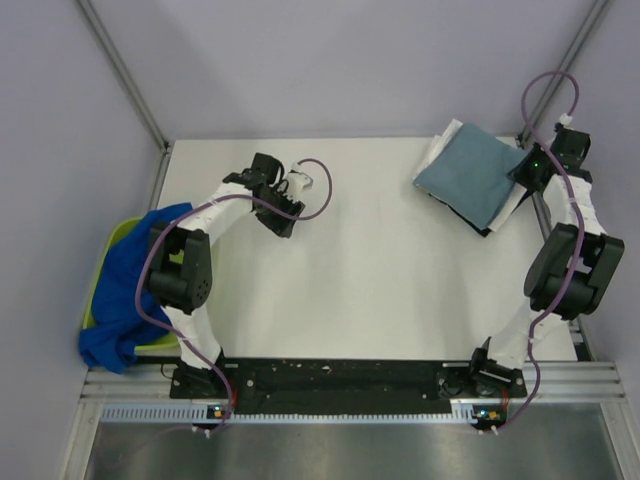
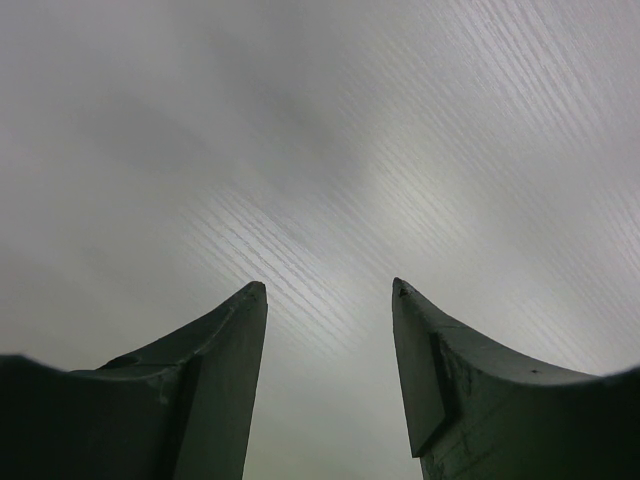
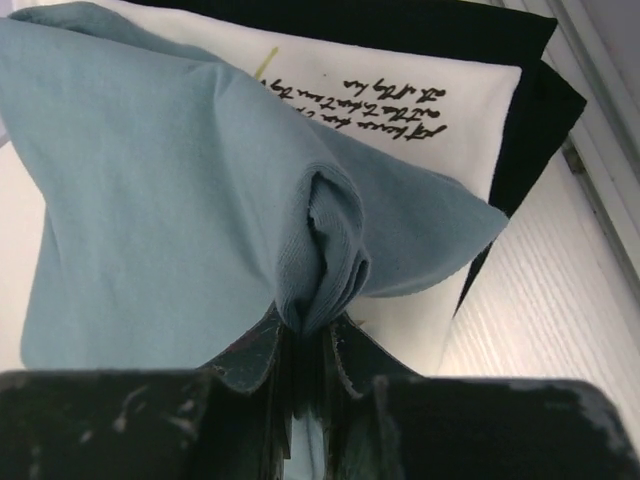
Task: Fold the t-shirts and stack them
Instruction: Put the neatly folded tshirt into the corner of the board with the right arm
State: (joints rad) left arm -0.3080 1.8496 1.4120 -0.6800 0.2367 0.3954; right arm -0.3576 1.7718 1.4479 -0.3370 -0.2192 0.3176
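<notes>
Far right, right fingers [image 3: 243,362] pinch grey-blue t-shirt [image 3: 170,190] (script [image 3: 350,95] beneath illegible), left fingers [image 2: 215,375] apart.

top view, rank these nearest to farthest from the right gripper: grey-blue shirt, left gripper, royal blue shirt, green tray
1. grey-blue shirt, far right, pinched in the right gripper itself.
2. left gripper, open, left of centre at the far side of the table.
3. royal blue shirt and green tray, both at the left edge, the shirt draped over the tray; too close to call.
</notes>
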